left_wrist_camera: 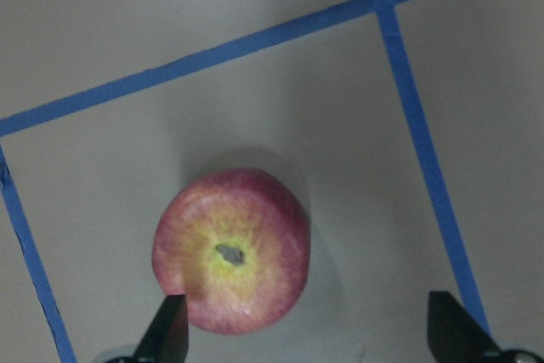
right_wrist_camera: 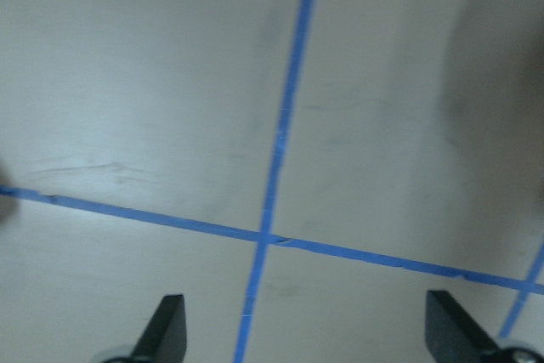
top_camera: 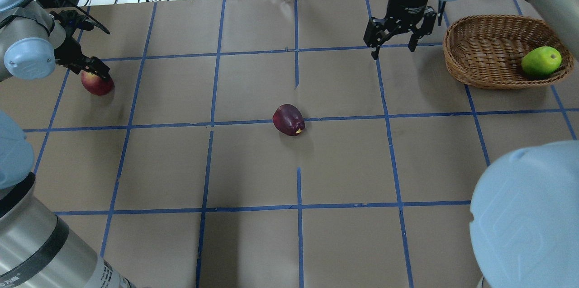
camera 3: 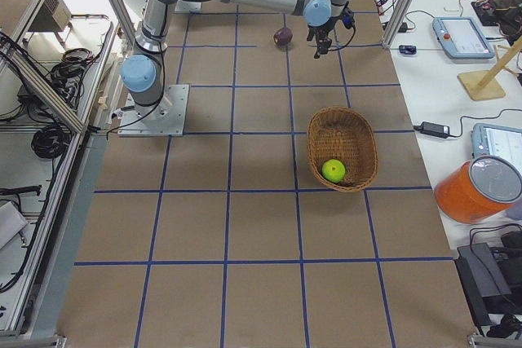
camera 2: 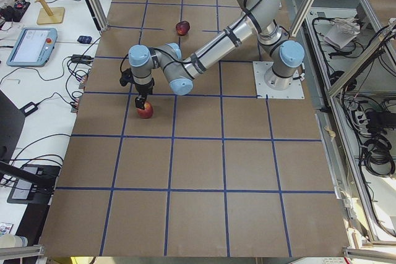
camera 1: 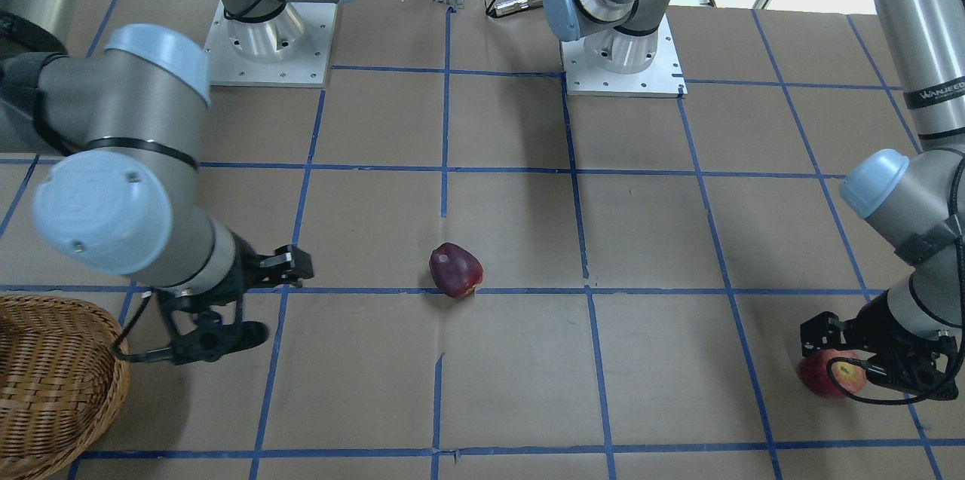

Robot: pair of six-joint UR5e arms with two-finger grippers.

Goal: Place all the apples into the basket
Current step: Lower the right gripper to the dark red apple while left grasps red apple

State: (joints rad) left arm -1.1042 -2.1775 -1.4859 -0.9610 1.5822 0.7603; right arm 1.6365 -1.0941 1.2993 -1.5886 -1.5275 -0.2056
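Observation:
The red apple (top_camera: 97,84) with a yellow blush lies on the table at the far left. My left gripper (top_camera: 92,73) is open and hangs just above it. In the left wrist view the apple (left_wrist_camera: 231,251) sits near the left fingertip (left_wrist_camera: 170,329), not centred between the two. The maroon apple (top_camera: 288,120) lies at the table's middle. The lime-green apple (top_camera: 541,61) lies in the wicker basket (top_camera: 479,48) at the far right. My right gripper (top_camera: 393,50) is open and empty, left of the basket, over bare table.
Blue tape lines grid the brown table. Both arm bases (camera 1: 268,35) stand at the robot's edge. In the front view the right arm's elbow (camera 1: 113,186) hangs large above the basket (camera 1: 53,382). Tablets and an orange container (camera 3: 477,189) sit on a side bench.

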